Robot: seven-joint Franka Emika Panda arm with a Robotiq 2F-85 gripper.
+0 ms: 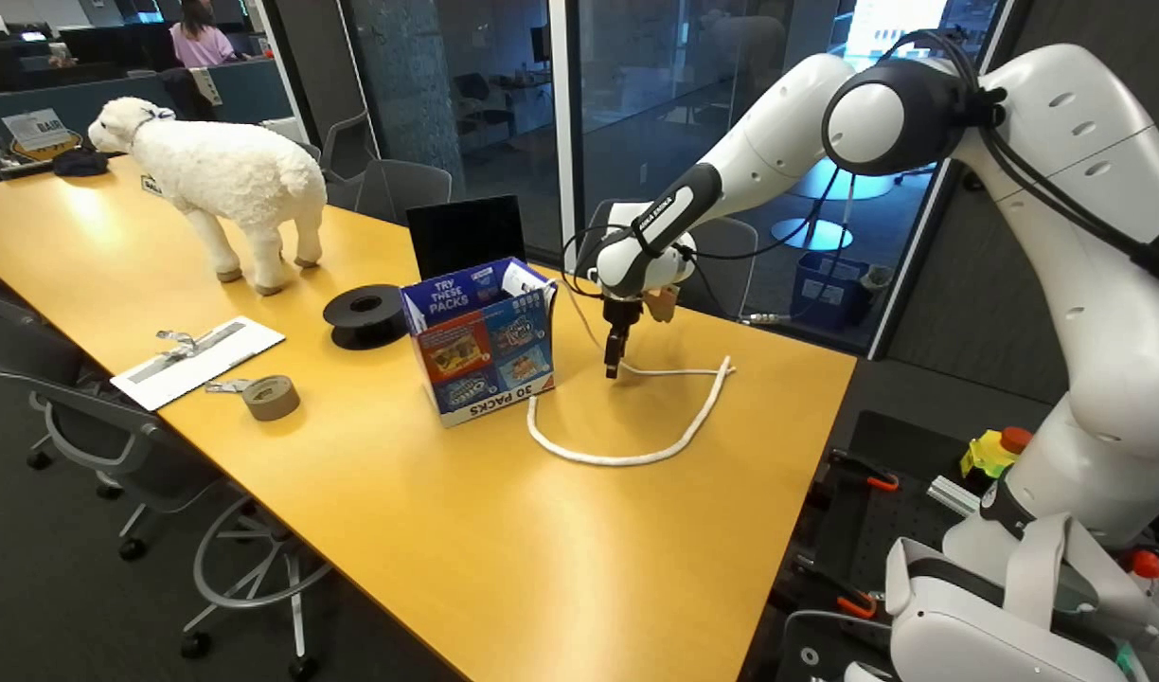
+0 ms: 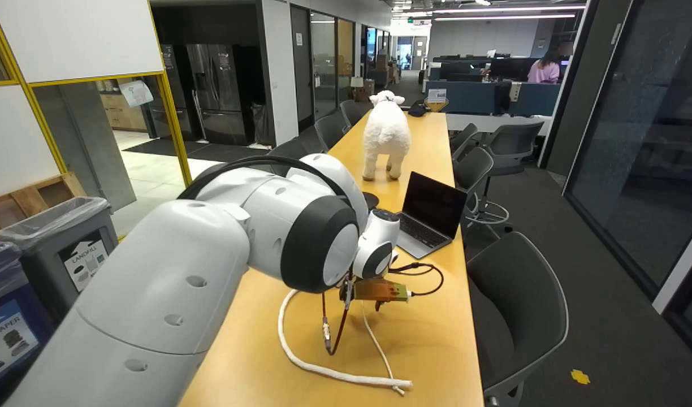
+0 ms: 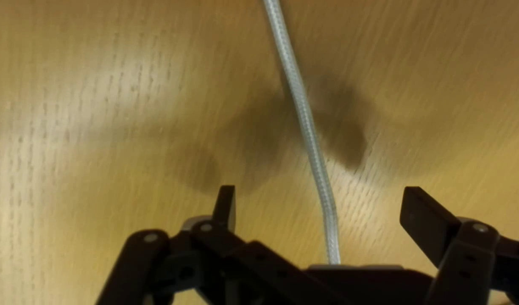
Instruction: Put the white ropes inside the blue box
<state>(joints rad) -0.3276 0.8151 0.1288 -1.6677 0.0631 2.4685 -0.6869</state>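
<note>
A thick white rope point(image 1: 622, 461) lies in a curve on the table; it also shows in an exterior view point(image 2: 323, 370). A thinner white rope point(image 1: 669, 372) lies farther back, its end by the thick rope's end; it also shows in an exterior view point(image 2: 376, 342). The blue box point(image 1: 490, 355) stands upright with its top open, printed front facing out; the arm hides it in an exterior view. My gripper point(image 1: 614, 369) points down beside the box, above the thin rope. In the wrist view, the gripper point(image 3: 319, 190) is open and empty, with a rope point(image 3: 302, 112) running between its fingers.
A laptop point(image 2: 431, 217) stands open behind the box. A black spool point(image 1: 364, 318) sits close beside the box. A tape roll point(image 1: 271, 398), a white board point(image 1: 201, 363) and a plush sheep point(image 1: 224, 180) are farther along the table point(image 1: 542, 549). Chairs point(image 2: 518, 316) stand along it.
</note>
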